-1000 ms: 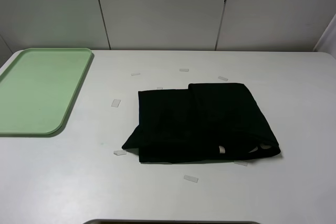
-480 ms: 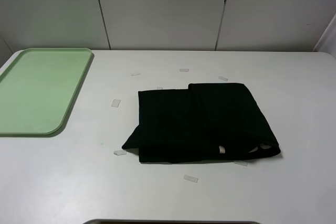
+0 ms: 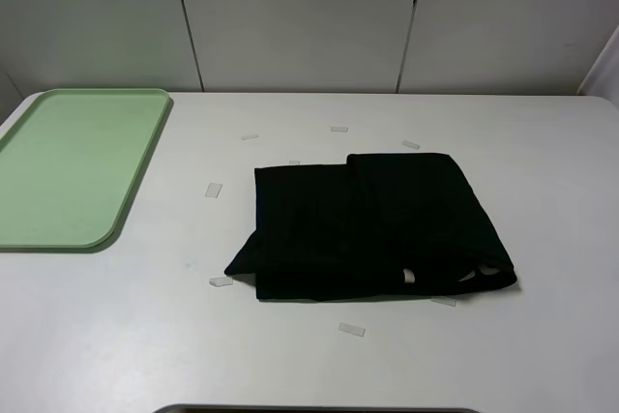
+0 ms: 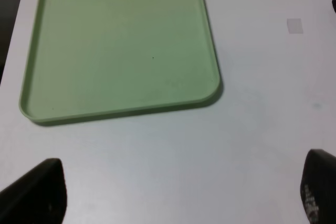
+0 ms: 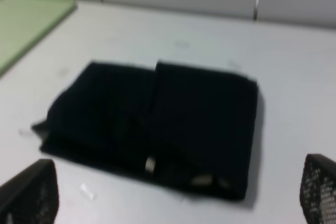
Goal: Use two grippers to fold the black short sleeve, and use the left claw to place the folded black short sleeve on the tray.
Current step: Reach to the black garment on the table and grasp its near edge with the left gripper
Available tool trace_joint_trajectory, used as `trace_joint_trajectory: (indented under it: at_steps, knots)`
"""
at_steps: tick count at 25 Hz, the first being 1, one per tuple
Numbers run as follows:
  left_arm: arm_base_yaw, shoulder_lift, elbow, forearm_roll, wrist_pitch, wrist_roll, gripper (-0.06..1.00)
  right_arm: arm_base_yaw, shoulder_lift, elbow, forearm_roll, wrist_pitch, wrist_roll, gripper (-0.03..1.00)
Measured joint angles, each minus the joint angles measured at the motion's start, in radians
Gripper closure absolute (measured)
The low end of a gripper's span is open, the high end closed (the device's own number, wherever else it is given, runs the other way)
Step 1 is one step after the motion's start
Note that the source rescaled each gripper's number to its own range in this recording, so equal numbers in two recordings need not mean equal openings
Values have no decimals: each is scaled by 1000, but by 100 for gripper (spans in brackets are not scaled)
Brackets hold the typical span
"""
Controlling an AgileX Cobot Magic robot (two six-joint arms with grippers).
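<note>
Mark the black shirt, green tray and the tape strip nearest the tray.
black short sleeve point(image 3: 368, 229), exterior high view, middle of folded cloth
tray point(image 3: 68, 166), exterior high view, bare floor
tape strip point(image 3: 214, 190), exterior high view, centre

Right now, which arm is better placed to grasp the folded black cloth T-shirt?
Right, likely: the open right end effector faces the black cloth T-shirt, while the left end effector looks at the flat light green plastic tray.

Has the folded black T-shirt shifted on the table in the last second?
No. The soft black cloth T-shirt still lies with its corner beside the same clear tape strip.
</note>
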Motion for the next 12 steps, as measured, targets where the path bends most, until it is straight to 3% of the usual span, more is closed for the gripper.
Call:
trace_joint_trajectory:
  at_steps: [6, 12]
  knots:
    - [0, 0, 0, 0, 0, 0, 7, 0, 0, 93, 1, -7, 0, -3]
    - [0, 0, 0, 0, 0, 0, 7, 0, 0, 130, -11, -79, -1, -3]
